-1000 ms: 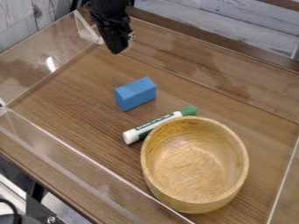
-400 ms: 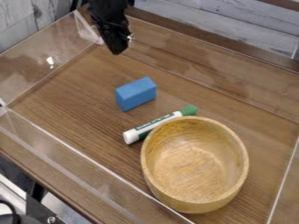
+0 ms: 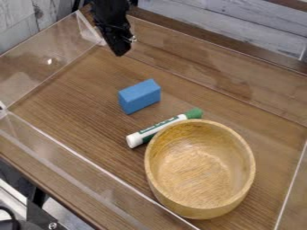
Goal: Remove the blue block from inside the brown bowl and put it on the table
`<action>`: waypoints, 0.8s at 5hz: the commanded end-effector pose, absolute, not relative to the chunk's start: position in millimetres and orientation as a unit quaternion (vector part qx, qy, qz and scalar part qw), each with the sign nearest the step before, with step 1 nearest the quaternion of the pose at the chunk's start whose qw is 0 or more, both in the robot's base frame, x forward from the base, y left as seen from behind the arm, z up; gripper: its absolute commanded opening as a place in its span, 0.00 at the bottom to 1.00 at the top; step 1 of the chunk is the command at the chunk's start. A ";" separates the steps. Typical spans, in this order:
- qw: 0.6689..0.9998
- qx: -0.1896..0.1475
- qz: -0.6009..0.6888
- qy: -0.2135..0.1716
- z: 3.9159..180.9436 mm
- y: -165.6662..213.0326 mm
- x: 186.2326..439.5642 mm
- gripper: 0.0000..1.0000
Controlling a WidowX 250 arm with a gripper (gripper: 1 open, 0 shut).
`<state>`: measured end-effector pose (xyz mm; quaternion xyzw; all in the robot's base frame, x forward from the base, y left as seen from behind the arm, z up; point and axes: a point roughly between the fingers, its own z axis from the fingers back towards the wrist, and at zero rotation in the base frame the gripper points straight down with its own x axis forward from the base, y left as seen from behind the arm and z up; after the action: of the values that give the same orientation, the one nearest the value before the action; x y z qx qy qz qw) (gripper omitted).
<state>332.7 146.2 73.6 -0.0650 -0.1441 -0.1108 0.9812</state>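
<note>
The blue block (image 3: 139, 95) lies on the table (image 3: 72, 99), left of centre and outside the brown bowl (image 3: 200, 168). That bowl sits at the front right with nothing inside it. My gripper (image 3: 118, 48) hangs at the back left, pointing steeply down, well behind the block and apart from it. Its black fingers are shut together with nothing between them.
A white marker with a green cap (image 3: 164, 128) lies between the block and the bowl, its side touching the bowl's rim. Clear acrylic walls (image 3: 36, 135) run along the table's edges.
</note>
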 end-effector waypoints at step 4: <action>0.968 -0.052 -0.134 -0.204 87.5 160.4 345.8 0.00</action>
<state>341.9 153.6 70.8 -0.0688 -0.1834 -0.1344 0.9714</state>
